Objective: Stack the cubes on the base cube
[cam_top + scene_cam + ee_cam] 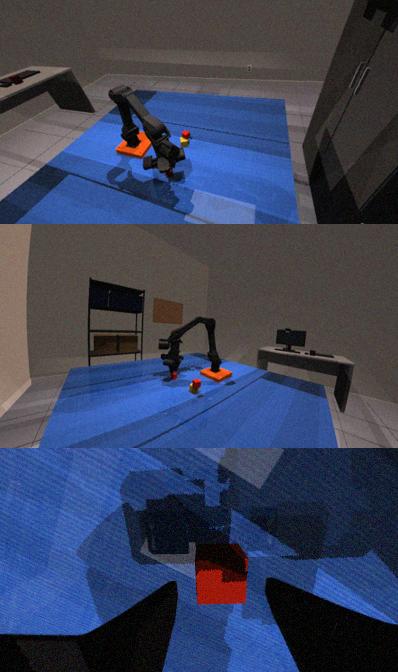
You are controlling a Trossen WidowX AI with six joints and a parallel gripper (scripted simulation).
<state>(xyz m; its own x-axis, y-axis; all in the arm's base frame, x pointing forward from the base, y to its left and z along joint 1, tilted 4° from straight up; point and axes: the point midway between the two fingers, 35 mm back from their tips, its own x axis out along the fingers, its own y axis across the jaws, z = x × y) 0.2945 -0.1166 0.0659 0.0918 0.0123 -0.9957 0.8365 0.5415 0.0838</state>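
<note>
The yellow base cube (184,142) (193,389) stands on the blue surface. One red cube (185,134) (196,383) sits on top of it, offset to one side; its exact overlap is too small to tell. The other red cube (169,174) (174,376) (221,588) lies on the blue surface, away from the base cube. My gripper (221,586) is open, pointing down at this cube. In the wrist view the cube shows between the fingertips, with a gap on each side; it is not gripped. In the top and exterior views the fingers are dark and partly hidden.
The orange plate (123,151) (225,374) under the arm's foot is near the base cube. The blue surface (244,136) (136,414) bears the cubes and the arm. A desk (305,358), a shelf rack (115,331) and a dark cabinet (367,119) stand outside it.
</note>
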